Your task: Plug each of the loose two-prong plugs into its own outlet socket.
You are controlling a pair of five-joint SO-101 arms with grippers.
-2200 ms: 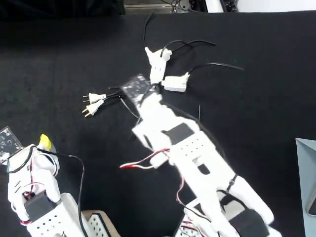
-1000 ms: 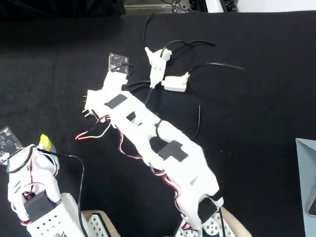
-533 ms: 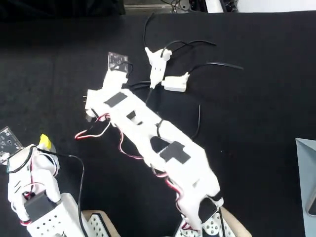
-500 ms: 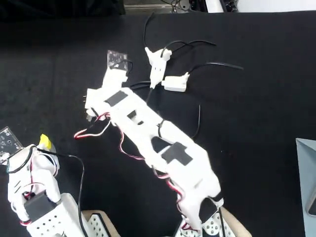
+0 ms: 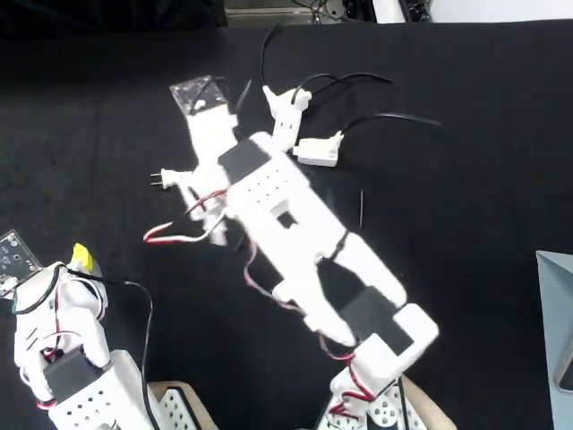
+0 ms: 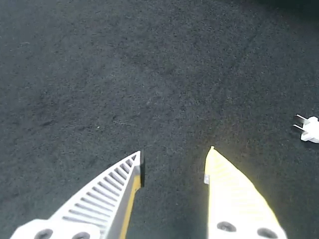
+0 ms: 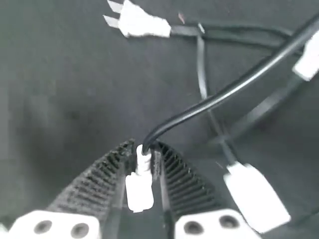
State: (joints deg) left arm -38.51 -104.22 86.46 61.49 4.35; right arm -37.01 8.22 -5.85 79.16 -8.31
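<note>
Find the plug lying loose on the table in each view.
High view: plug left of centre, beside the right arm.
Left wrist view: plug far off, beyond the yellow finger.
Right wrist view: plug ahead of the right gripper, which grips the other plug.
Shared landmark: the black table under it.

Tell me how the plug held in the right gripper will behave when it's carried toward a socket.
The white plug looks small and rigid, so it is probably light and steady between the right gripper's shut fingers. Its black cord arcs loosely, so it is likely floppy and will trail, perhaps tugging the plug askew. It may also drag across the other loose plug.
</note>
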